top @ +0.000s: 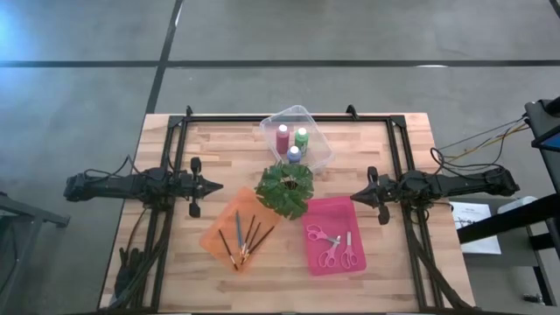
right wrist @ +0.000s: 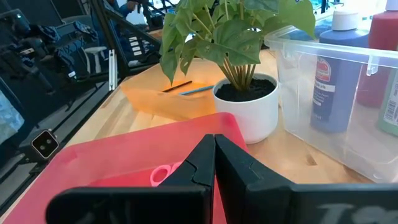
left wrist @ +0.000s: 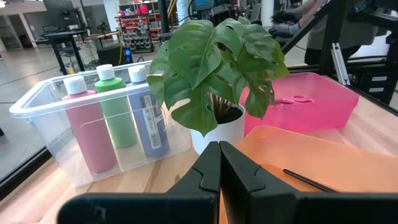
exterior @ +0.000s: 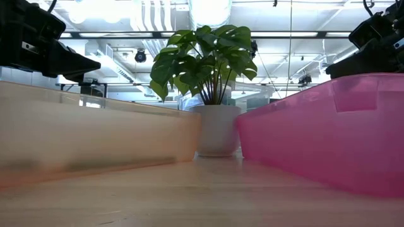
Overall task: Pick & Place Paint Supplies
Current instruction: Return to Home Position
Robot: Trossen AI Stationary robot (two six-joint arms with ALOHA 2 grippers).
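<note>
Three paint bottles, maroon-pink (top: 282, 138), green (top: 301, 137) and blue-purple (top: 294, 155), stand upright in a clear tray (top: 319, 140) at the far middle. Several dark-handled paintbrushes (top: 245, 241) lie in an orange tray (top: 214, 236). Three pink-handled scissors (top: 337, 248) lie in a pink tray (top: 350, 210). My left gripper (top: 217, 186) hovers shut at the table's left, pointing at the middle. My right gripper (top: 355, 198) hovers shut at the right, facing it. Neither touches anything.
A green leafy plant (top: 284, 188) in a white pot (exterior: 216, 129) stands in the middle between both grippers and all three trays. Black frame rails (top: 179, 157) run along the table's left, right and far sides. Bare wood shows near the front edge.
</note>
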